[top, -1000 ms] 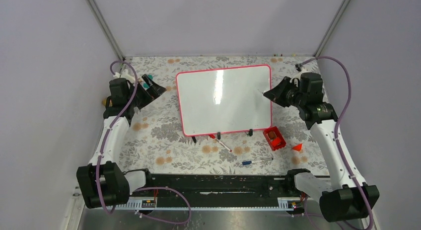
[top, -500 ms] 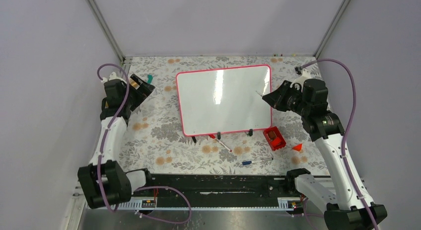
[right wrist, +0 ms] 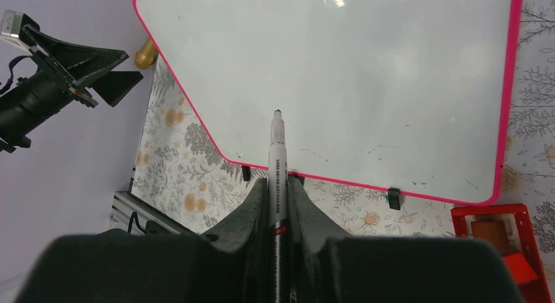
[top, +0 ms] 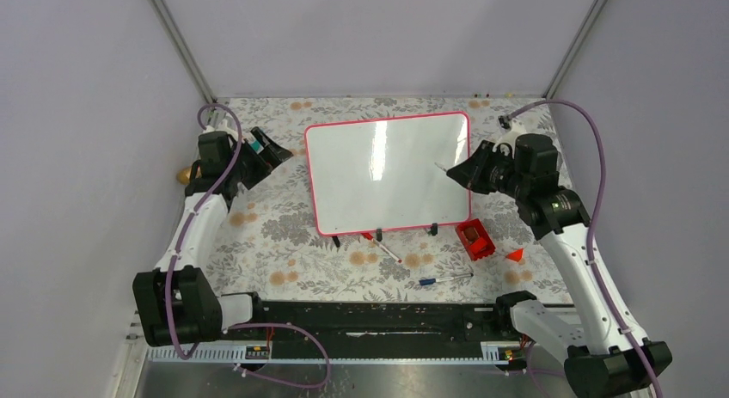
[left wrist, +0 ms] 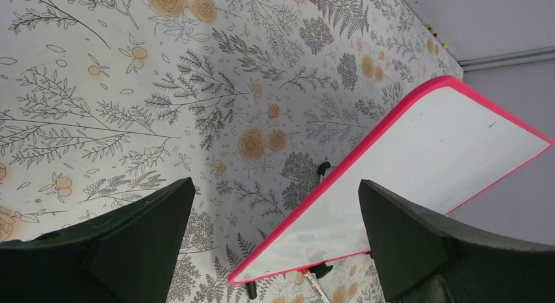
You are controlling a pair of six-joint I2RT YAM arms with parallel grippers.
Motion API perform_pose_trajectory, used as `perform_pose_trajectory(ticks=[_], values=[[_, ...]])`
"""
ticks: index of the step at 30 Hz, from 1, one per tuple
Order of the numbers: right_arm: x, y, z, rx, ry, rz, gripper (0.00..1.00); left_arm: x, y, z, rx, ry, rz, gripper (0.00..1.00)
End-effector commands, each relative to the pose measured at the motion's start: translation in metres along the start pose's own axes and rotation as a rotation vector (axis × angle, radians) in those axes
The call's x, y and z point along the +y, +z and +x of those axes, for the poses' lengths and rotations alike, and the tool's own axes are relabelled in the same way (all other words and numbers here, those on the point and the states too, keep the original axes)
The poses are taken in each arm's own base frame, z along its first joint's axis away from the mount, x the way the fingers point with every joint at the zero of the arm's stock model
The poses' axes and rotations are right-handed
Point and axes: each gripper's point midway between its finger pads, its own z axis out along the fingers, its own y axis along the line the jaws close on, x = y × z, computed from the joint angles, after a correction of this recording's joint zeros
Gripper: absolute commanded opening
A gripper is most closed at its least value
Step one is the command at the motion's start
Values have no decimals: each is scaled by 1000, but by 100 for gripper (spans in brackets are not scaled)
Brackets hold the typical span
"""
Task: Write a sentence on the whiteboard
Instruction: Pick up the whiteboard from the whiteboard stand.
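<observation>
The whiteboard [top: 387, 170], white with a pink-red frame, lies in the middle of the floral table. It also fills the right wrist view [right wrist: 340, 74] and shows at a slant in the left wrist view [left wrist: 419, 159]. No sentence shows on it, only faint specks. My right gripper [top: 468, 170] [right wrist: 277, 185] is shut on a white marker [right wrist: 277, 149]. The marker's black tip [top: 440, 166] points over the board's right part; I cannot tell whether it touches. My left gripper [top: 262, 149] [left wrist: 275, 185] hangs open and holds nothing, left of the board.
Small black clips [top: 434, 229] sit on the board's near edge. In front of it lie a red-capped pen [top: 384, 248] and a blue pen [top: 445, 278]. A red box [top: 475, 240] and an orange cap [top: 515, 254] sit at the near right. A gold object [top: 185, 174] rests by the left wall.
My right gripper has carried the marker a little leftward over the board's right part. My left wrist swung away from the board and back again, still open.
</observation>
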Motion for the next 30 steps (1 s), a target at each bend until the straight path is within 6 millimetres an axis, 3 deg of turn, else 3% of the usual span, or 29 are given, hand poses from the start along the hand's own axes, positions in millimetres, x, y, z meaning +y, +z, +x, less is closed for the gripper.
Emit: perform_pose_trajectory(ticks=[1,8,14,17,23,30], values=[[29,3,-22,-36,-41,-77,0,-29,1,-25,-40,47,43,99],[64,28,-36,-5,-91,-144,0,-65,8,-37,-162,216,239,99],[92,52,-42,25,-147,-187,0,-76,23,-25,-87,218,365,96],[105,53,-44,43,-160,-205,0,-83,23,-19,-41,198,444,95],[110,38,-45,6,-166,-215,0,-58,23,-8,-14,121,285,99],[102,22,-29,35,-167,-193,0,-33,3,12,-105,77,194,99]])
